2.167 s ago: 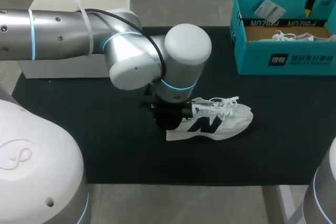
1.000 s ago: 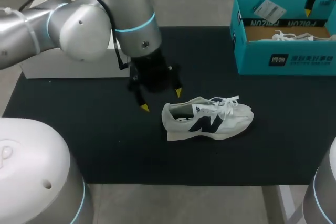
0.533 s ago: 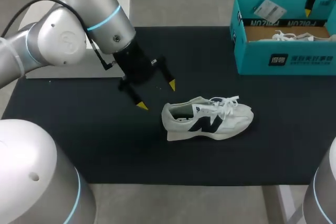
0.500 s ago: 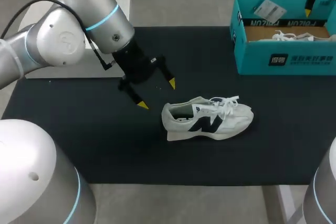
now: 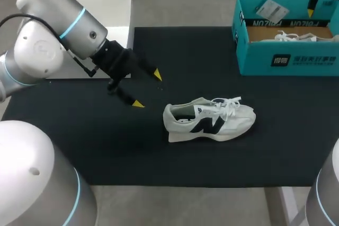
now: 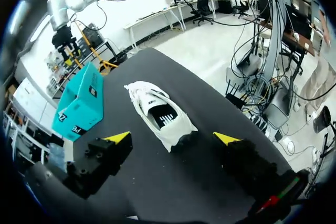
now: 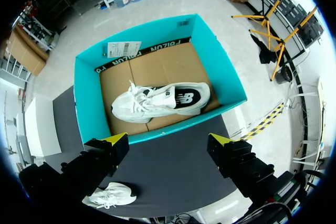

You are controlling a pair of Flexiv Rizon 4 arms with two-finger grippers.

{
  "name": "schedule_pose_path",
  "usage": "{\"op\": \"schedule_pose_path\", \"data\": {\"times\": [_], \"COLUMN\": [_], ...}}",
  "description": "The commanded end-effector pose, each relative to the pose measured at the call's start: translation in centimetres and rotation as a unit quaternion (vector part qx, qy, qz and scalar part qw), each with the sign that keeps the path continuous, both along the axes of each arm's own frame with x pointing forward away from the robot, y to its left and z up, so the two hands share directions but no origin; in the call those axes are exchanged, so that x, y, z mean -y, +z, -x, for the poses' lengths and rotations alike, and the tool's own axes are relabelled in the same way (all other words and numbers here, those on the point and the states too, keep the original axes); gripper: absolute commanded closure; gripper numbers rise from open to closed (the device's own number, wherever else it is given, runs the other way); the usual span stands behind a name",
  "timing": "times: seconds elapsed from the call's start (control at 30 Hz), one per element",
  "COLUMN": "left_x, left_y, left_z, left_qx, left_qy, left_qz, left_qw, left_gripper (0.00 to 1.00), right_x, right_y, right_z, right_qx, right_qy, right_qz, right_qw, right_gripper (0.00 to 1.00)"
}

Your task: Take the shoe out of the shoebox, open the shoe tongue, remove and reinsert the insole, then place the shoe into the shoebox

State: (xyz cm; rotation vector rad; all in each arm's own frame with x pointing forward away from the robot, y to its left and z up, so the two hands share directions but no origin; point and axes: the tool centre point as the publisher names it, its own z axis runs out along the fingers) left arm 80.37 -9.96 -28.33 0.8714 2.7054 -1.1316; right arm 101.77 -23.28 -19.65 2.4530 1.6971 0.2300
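So the shoe point(image 5: 209, 120) sits upright on its sole on the black mat point(image 5: 106, 146), out of the box point(image 5: 288, 59) and well clear of it; toe points to our right, heel to our left. It's white with a dark logo on the side, laces loose on top; nothing is touching it.

Our left gripper point(image 5: 146, 89) hangs just off the heel end, up and to the left of the shoe, not in contact; its jaws are spread wide with nothing in them. From the left wrist view the shoe lies straight ahead of the fingers, heel nearest, and we can look right down into the opening.

The teal box stands at the far right corner of the mat, open on top; there's a second shoe point(image 7: 160, 100) sitting upright on the cardboard floor inside, and a tag point(image 7: 123, 50) on the box's far flap.

Our right gripper point(image 7: 167, 139) hovers above the box, fingers pointing down at it; jaws wide apart there too, holding nothing.

A white block point(image 5: 106, 14) sits at the mat's far left edge, behind our left arm.
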Motion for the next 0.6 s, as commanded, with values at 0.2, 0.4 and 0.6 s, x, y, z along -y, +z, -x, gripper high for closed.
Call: {"op": "schedule_pose_path", "data": {"times": [0.2, 0.4, 0.6], "left_x": [-1.0, 0.0, 0.0], "left_y": [-2.5, -2.2, -2.2], "left_z": [0.8, 1.2, 1.2], "left_qx": [-0.152, -0.139, -0.139], "left_qy": [0.418, 0.347, 0.347], "left_qz": [0.138, 0.136, 0.136], "left_qw": [0.885, 0.917, 0.917], "left_gripper": [0.0, 0.0, 0.0], "right_x": [0.0, 0.0, 0.0], "right_y": [0.0, 0.0, 0.0], "right_z": [0.1, 0.1, 0.1], "right_qx": [0.001, 0.001, 0.001], "right_qy": [0.0, 0.0, 0.0], "right_qz": [0.0, 0.0, 0.0], "right_qw": [1.0, 1.0, 1.0], "right_gripper": [0.0, 0.0, 0.0]}}
